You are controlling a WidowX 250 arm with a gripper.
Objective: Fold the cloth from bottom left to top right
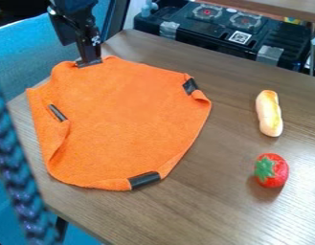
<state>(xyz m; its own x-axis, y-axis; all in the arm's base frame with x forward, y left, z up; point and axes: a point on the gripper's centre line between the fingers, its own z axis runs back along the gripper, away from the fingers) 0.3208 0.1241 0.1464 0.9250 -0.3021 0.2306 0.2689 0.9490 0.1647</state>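
Orange cloth (124, 127) lies spread at left, its left edge curled inward; the gripper (89, 60) hangs above its upper-left edge, whether clenched or released cannot be told

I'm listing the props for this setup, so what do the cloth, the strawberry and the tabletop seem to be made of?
Cloth: probably microfibre or terry, matte, judging by its fuzzy surface and soft, curling edges.
Strawberry: likely moulded plastic or rubber, faintly glossy, with smooth, evenly coloured skin.
Tabletop: wood or wood-look laminate, satin, with streaky brown grain and a pale sheen.
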